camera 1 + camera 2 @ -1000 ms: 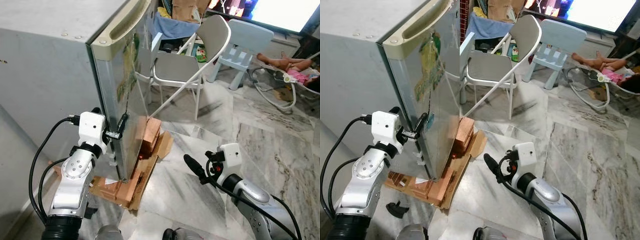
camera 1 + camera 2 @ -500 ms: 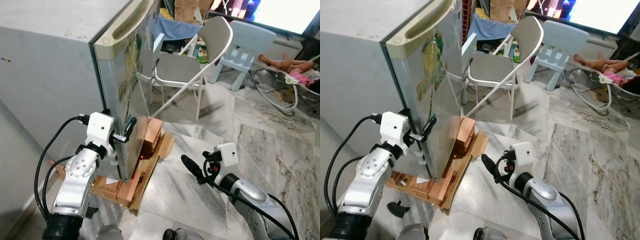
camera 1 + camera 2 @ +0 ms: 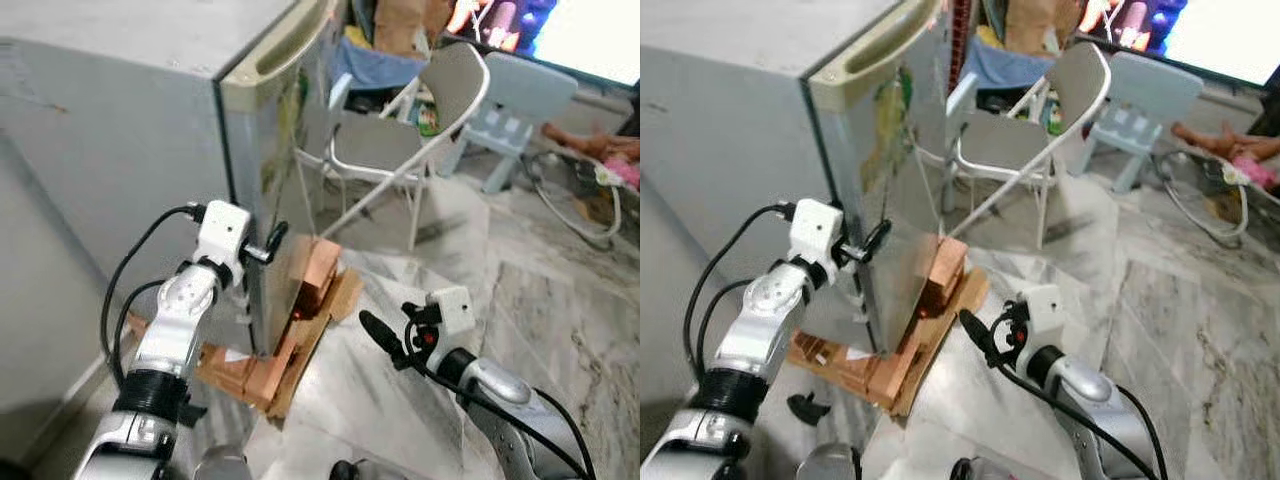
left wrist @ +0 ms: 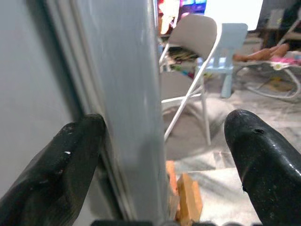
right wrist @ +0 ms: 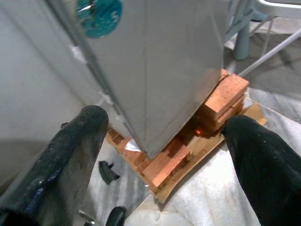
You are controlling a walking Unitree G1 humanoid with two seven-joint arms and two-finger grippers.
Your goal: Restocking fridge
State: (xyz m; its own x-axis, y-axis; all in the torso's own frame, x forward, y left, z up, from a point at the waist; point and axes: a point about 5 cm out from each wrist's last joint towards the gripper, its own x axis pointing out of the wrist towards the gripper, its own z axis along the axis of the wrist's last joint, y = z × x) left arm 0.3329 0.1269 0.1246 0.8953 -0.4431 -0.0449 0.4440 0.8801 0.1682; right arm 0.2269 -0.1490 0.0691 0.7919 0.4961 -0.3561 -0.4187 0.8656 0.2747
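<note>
A small grey fridge (image 3: 130,130) stands at the left with its door (image 3: 905,180) facing the room and a green sticker on it. My left gripper (image 3: 268,240) is open at the door's free edge, about halfway up. In the left wrist view the door edge (image 4: 136,117) stands between the two fingers (image 4: 61,169), one of them at the seam with the fridge body. My right gripper (image 3: 372,328) hovers well above the floor in front of the fridge, open and holding nothing (image 5: 167,121).
The fridge rests on orange bricks (image 3: 315,275) and flattened cardboard (image 3: 300,350). A grey folding chair (image 3: 390,140) stands just past the door, a pale blue child's chair (image 3: 520,95) and a baby bouncer (image 3: 590,170) behind it. Marble floor lies open to the right.
The camera has shifted, so the fridge sits further right in view. My left gripper still straddles the door's edge. The right gripper has hardly moved.
</note>
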